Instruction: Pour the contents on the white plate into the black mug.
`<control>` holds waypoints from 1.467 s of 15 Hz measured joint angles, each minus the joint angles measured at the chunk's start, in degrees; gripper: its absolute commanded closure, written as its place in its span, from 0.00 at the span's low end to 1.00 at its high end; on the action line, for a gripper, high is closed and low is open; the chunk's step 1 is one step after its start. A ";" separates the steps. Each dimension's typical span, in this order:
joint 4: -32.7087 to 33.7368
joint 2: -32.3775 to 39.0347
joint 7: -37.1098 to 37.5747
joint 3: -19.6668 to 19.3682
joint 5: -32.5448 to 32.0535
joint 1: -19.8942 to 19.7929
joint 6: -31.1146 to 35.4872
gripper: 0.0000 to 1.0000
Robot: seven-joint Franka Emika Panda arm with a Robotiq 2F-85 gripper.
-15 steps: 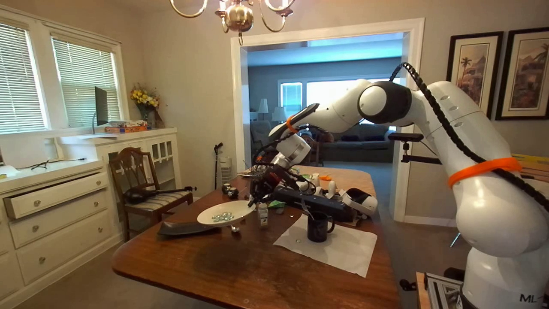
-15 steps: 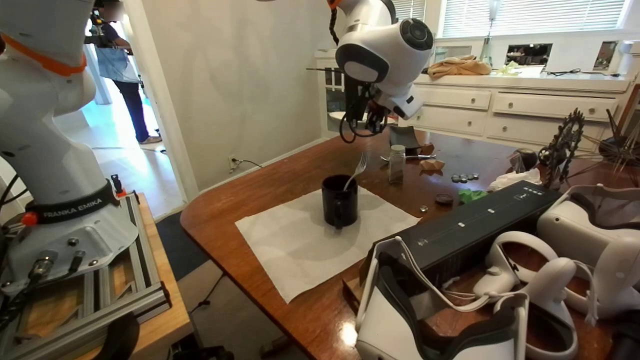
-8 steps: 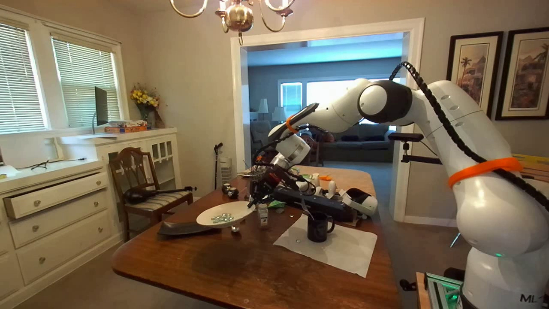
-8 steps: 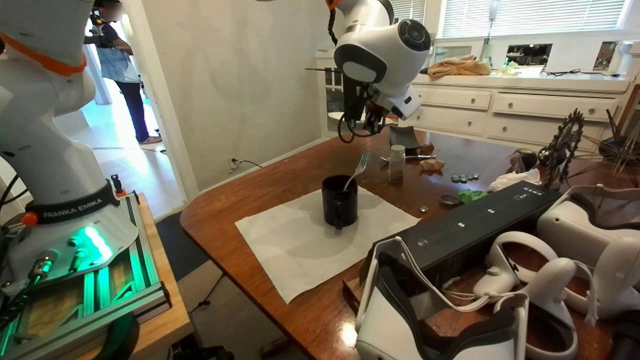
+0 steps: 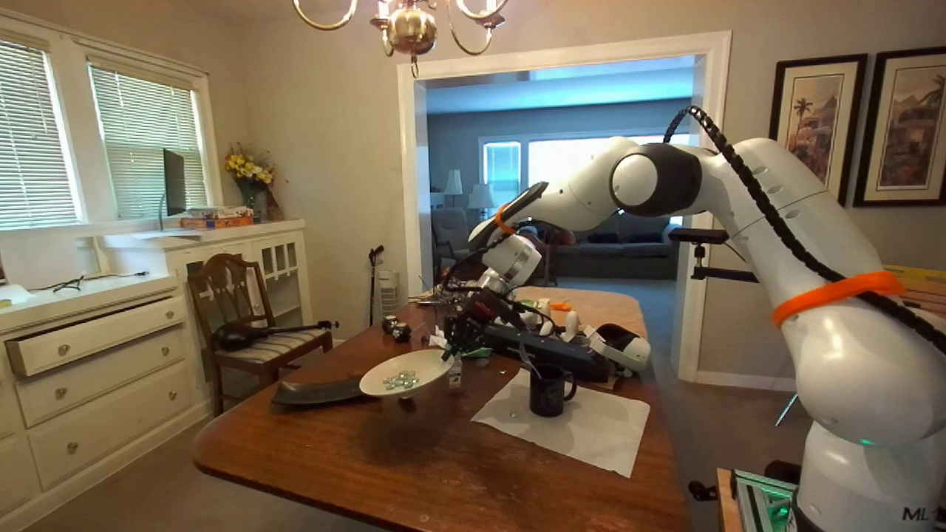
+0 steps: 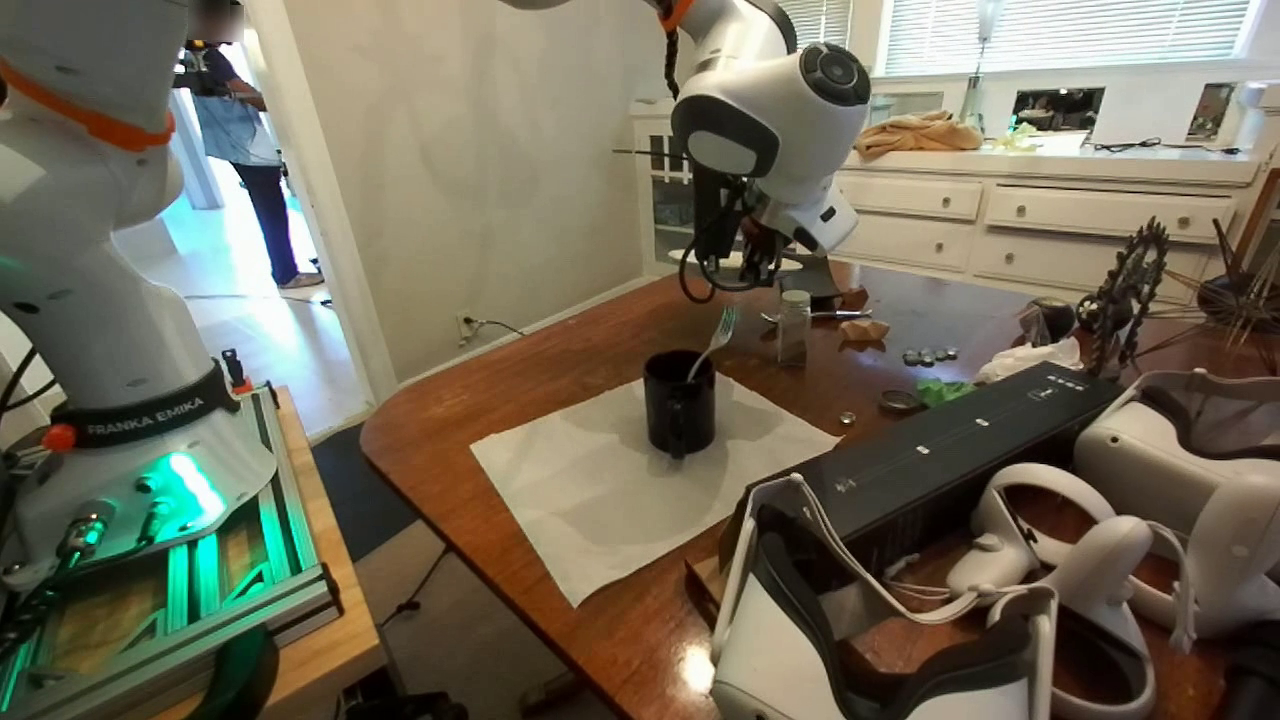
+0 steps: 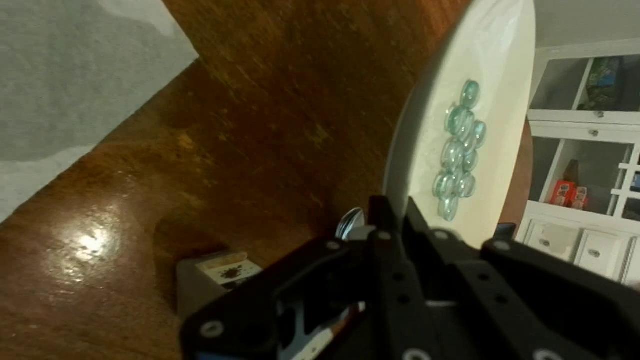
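My gripper is shut on the rim of the white plate and holds it above the table. It shows in both exterior views. The plate looks slightly tilted, lower at the end away from the gripper; only a sliver shows behind the gripper in an exterior view. The contents, pale green glass beads, lie clustered on the plate, also here. The black mug stands upright with a fork in it, also here, apart from the plate. Its inside is hidden.
The mug stands on white paper. A small bottle stands near the plate. A dark flat dish lies beyond it. A long black box and a white headset lie beside the paper.
My gripper and the held plate have moved right, toward the mug's side, in an exterior view. The beads stay on the plate. The base light has turned green. The mug has not moved.
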 measured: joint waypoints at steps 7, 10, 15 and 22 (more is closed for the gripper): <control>-6.50 -3.31 -7.06 -6.13 10.45 -1.85 0.52 0.98; -10.83 -5.97 -11.37 -8.48 14.80 -2.02 1.06 0.98; -18.58 -12.89 -18.03 -11.52 18.90 -1.38 2.10 0.98; -28.50 -24.49 -21.14 -15.62 21.06 1.52 5.50 0.98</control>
